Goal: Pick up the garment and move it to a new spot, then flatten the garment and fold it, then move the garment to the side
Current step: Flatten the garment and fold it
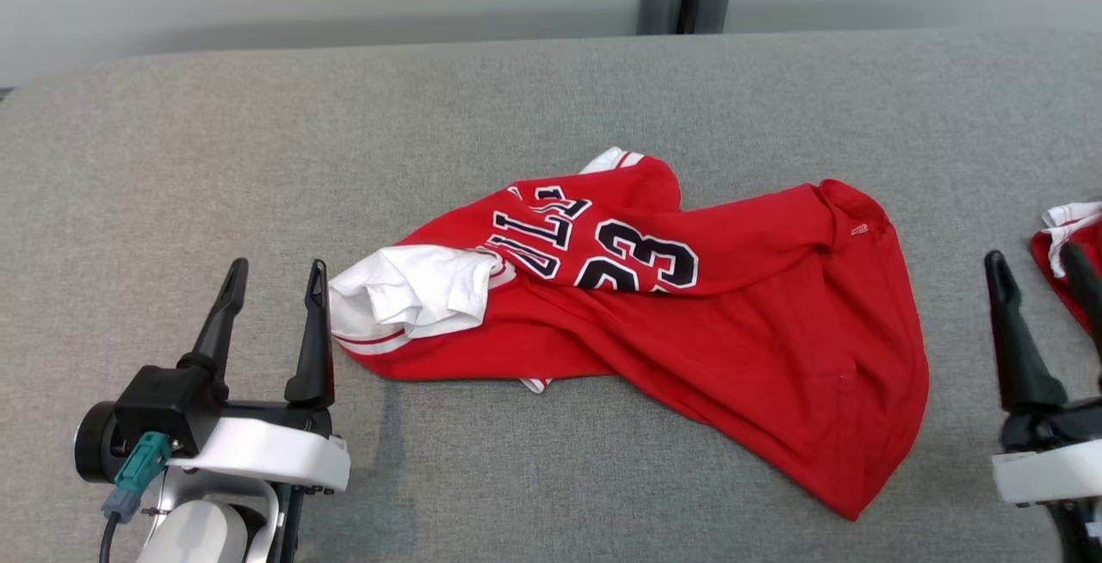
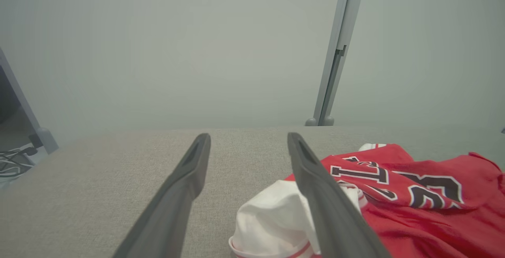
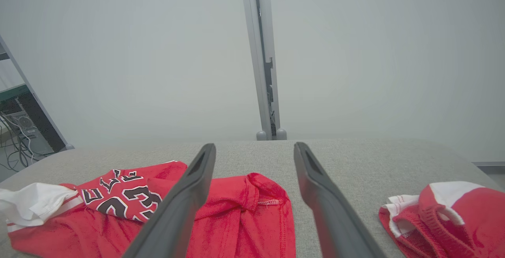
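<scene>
**Both grippers open, jersey waiting to be flattened**

Left of the jersey: left gripper, fingers spread wide, nothing between them, parked just beside the bunched white sleeve.

Jersey itself: crumpled on the grey table, number side up, lettering twisted and partly folded under. Sleeve wadded at its left end, red body fanning out toward its right and running to a corner at the near right.

Right of the jersey: right gripper, likewise spread and empty, standing clear of the jersey's right edge. Farther right again, a second garment, red and white, partly behind the right gripper's finger.

Probably at the flattening step (nothing folded yet, nothing lifted).

To do it well:
- Come in low with the left gripper and pinch the sleeve by its striped cuff, not the whole wad.
- Take the jersey's right edge with the right gripper near the upper seam, where the cloth looks thinnest.
- Draw both ends apart evenly, lifting only enough for the twist under the number to drop out.
- Lay it back down taut before letting go.
- Keep the right gripper well off the second garment, or risk dragging it along.
</scene>
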Controlling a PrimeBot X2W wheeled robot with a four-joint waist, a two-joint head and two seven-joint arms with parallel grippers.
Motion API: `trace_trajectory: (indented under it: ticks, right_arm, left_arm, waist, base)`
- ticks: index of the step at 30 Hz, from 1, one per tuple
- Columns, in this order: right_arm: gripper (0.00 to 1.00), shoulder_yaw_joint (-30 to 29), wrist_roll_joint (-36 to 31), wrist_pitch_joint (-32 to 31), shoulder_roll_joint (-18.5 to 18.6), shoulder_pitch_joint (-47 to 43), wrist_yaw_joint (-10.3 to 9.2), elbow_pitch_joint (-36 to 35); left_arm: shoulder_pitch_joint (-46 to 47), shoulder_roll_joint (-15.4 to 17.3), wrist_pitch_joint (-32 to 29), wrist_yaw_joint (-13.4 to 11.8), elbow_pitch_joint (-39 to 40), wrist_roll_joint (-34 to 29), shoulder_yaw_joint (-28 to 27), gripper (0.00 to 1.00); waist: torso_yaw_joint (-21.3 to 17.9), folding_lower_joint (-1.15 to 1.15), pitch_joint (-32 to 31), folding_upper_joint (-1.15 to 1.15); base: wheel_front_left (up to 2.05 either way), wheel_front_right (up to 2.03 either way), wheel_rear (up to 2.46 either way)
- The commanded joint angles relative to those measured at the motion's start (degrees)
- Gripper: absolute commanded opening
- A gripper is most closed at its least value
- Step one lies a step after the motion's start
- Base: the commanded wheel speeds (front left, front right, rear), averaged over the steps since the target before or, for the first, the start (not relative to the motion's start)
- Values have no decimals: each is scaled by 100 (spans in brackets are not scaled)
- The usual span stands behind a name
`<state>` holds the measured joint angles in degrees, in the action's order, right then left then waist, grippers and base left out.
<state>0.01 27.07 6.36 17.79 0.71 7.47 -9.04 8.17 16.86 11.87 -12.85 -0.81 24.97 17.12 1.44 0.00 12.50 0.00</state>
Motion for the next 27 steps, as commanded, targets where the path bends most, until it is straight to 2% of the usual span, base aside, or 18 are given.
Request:
trace_trajectory:
  ticks: [1,5,9,17,27]
  right_arm:
    - [100,-18,-175,53,-149,44,4,-31]
    - [100,75,-634,-13,-620,-5,4,-7]
    - [100,90,-895,-28,-893,-104,4,184]
    - [100,140,-1030,41,-1022,-280,4,688]
    - [100,153,-1026,-12,-1087,-399,4,858]
  left_arm:
    - [-87,18,13,-12,-32,37,-7,100]
    - [-205,26,-1,-21,-50,45,38,100]
    - [-334,36,31,-20,-49,51,84,100]
    - [-616,2,59,26,-157,104,191,100]
    - [-673,19,32,1,-199,131,246,100]
  waist:
    - [24,0,-111,0]
    - [36,0,-295,0]
    - [33,0,-449,0]
    - [38,0,-823,0]
    - [29,0,-1029,0]
  base:
    - [0,0,0]
    - [0,0,0]
    - [0,0,0]
    - [0,0,0]
    - [0,0,0]
